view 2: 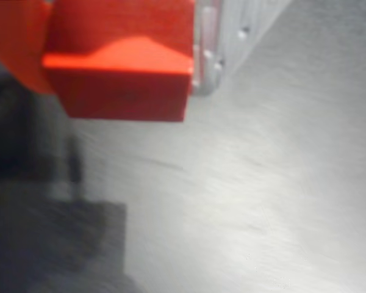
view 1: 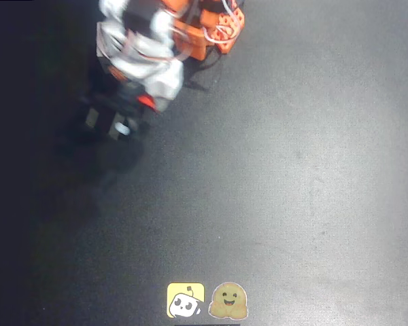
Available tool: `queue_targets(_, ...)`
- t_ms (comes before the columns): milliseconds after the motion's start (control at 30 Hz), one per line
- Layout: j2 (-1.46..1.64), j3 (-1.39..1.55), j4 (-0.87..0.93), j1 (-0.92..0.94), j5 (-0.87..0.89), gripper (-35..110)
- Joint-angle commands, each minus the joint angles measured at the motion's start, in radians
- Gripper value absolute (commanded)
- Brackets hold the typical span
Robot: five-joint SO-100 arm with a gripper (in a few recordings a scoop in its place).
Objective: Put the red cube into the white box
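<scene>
Gripper [view 1: 119, 122] is seen in the overhead view at upper left, low over the dark mat [view 1: 292, 170], dim and partly lost in shadow. A small red patch [view 1: 145, 102] is visible right beside it, just under the white wrist housing [view 1: 146, 61]; whether that is the red cube or an arm part cannot be told from above.

In the wrist view the red cube [view 2: 125, 67] is seen large at top left, blurred, with a pale metal finger [view 2: 210, 49] pressed against its right face. An orange plastic part [view 2: 15, 43] sits against its left side. The cube reads as clamped between the two, held clear of the mat; jaw contact on the left is not sharply resolved.

The mat below the cube is grey and streaked with motion blur. A dark shape [view 2: 55, 244] is seen at lower left in the wrist view; what it is cannot be told.

Further out, in the overhead view: the orange arm body [view 1: 211, 27] with white cabling at the far top edge, and two stickers at the near bottom edge, a yellow one [view 1: 185, 300] and a tan smiling one [view 1: 228, 301], side by side.
</scene>
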Motion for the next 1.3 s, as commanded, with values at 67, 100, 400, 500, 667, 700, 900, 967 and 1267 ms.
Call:
queue_targets(67, 0.034, -0.072, 0.063, 0.21, -0.098, 0)
queue_targets(100, 0.034, -0.078, 0.074, 0.242, -0.11, 0)
queue_targets(400, 0.052, -0.071, 0.137, 0.453, -0.161, 0)
queue_targets(500, 0.052, -0.064, 0.138, 0.522, -0.196, 0)
queue_targets(667, 0.052, -0.06, 0.135, 0.623, -0.273, 0)
queue_targets(700, 0.051, -0.058, 0.135, 0.64, -0.284, 0)
queue_targets(900, 0.054, -0.049, 0.127, 0.693, -0.342, 0)
queue_targets(967, 0.054, -0.049, 0.121, 0.693, -0.36, 0)
queue_targets(1267, 0.048, -0.044, 0.098, 0.69, -0.437, 24)
